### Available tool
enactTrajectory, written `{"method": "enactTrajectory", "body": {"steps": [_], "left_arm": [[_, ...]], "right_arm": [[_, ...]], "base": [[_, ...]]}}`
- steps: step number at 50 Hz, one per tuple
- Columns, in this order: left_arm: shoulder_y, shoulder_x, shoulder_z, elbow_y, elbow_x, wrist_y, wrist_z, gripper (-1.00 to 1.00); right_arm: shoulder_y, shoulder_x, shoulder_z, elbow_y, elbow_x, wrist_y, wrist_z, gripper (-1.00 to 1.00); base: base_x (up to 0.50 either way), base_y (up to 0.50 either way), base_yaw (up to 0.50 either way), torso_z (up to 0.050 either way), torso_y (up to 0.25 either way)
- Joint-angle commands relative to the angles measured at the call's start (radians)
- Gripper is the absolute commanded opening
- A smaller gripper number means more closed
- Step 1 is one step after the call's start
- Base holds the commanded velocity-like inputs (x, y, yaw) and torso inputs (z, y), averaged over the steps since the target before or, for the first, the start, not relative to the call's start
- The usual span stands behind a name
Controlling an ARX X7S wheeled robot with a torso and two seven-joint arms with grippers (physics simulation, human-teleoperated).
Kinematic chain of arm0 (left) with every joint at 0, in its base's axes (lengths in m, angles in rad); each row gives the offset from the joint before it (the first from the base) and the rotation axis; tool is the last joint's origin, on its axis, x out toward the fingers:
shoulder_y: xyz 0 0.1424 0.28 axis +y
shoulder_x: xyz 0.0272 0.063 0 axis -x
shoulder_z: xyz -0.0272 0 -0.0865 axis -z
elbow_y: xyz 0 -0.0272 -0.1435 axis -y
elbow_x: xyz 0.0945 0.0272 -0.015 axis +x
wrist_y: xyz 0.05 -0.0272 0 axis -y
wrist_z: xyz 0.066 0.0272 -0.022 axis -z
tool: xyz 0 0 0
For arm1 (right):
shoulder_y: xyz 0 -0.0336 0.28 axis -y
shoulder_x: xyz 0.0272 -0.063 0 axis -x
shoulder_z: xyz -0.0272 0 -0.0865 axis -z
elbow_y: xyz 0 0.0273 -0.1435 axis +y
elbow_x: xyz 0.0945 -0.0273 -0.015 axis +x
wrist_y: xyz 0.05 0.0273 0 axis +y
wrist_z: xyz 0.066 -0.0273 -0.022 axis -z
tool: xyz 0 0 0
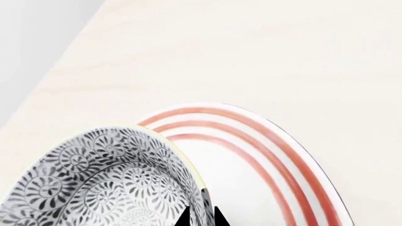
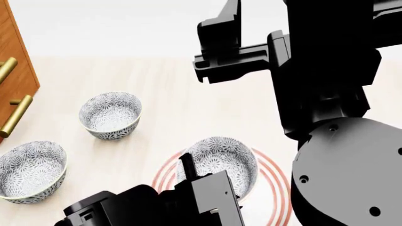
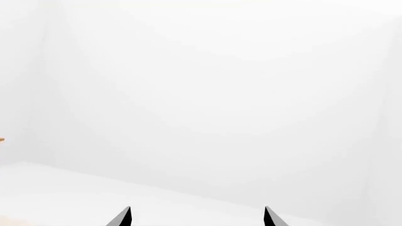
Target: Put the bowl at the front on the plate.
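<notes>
The bowl [image 2: 217, 160], white with a dense blue-grey floral pattern, is over the middle of the plate [image 2: 271, 181], whose red rings show on both sides of it. In the left wrist view my left gripper [image 1: 202, 217] is shut on the bowl [image 1: 107, 179], its two dark tips on either side of the rim, with the plate [image 1: 270, 155] just behind. I cannot tell whether the bowl rests on the plate or hangs just above it. My right gripper [image 3: 197, 217] is open and holds nothing, facing a blank white wall, raised high at the right.
Two more patterned bowls stand on the pale wooden table, one at the left middle [image 2: 110, 114] and one at the near left [image 2: 30, 170]. A wooden cabinet [image 2: 16, 66] with brass handles [image 2: 16, 115] borders the left side. The right arm [image 2: 326, 70] fills the upper right.
</notes>
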Motion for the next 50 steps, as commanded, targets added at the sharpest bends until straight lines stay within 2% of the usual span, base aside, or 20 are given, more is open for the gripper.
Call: {"method": "enactTrajectory", "body": {"steps": [1, 50], "left_arm": [[0.002, 0.007, -0.004, -0.018, -0.004, 0.018, -0.006, -1.0], [0.018, 0.021, 0.022, -0.076, -0.015, 0.059, -0.011, -1.0]], "right_arm": [[-0.009, 0.001, -0.002, 0.0, -0.005, -0.007, -0.002, 1.0], [-0.022, 0.005, -0.009, 0.007, -0.021, -0.026, -0.012, 1.0]], "base": [[0.0, 0.0, 0.0, 0.0, 0.0], [0.0, 0.0, 0.0, 0.0, 0.0]]}}
